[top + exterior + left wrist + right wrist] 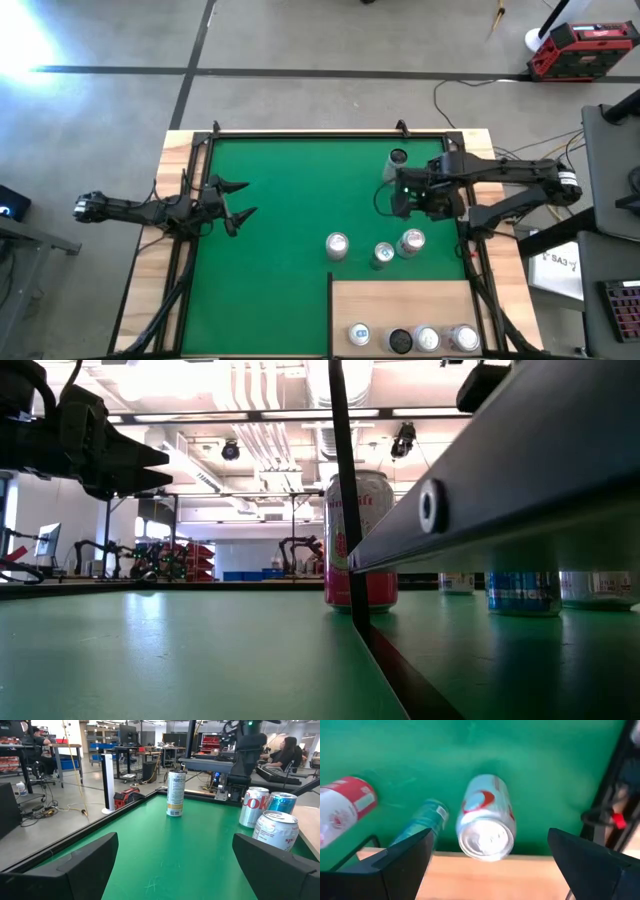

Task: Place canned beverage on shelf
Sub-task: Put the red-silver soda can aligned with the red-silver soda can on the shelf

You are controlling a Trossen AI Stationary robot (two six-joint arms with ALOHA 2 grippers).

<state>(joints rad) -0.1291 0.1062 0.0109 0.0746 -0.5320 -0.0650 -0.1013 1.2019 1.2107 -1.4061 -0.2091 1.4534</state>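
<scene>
- Nearest the overhead camera edge, the shelf [400,300] lies as a pale wooden panel on the right part of the green mat [280,200], with four cans standing in a row along its near side.
- Those four are a blue-topped can [360,334], a dark-topped can [399,341] and two silver-topped cans [427,339] [463,338]; their labels cannot be read from above.
- Three more cans stand on the mat just beyond the shelf's far edge: a red-and-white can [337,245], a teal can [383,254] and a silver can with red marking [411,242].
- In the left wrist view the silver can shows the letters "Cok", and the red-and-white one shows a partial "sp"; the teal can's [281,802] print is unreadable.
- In the low view a pink-red can [359,540] carries white lettering too blurred to make out.
- One tall slim can [398,158] stands alone near the mat's far right edge; its pale label with yellow band [175,793] has writing too small to read.
- Right gripper [388,192] hovers above the mat between the slim can and the three-can group, fingers spread wide and holding nothing.
- Left gripper [240,201] hangs over the mat's left side, well apart from every can, fingers spread and empty.
</scene>
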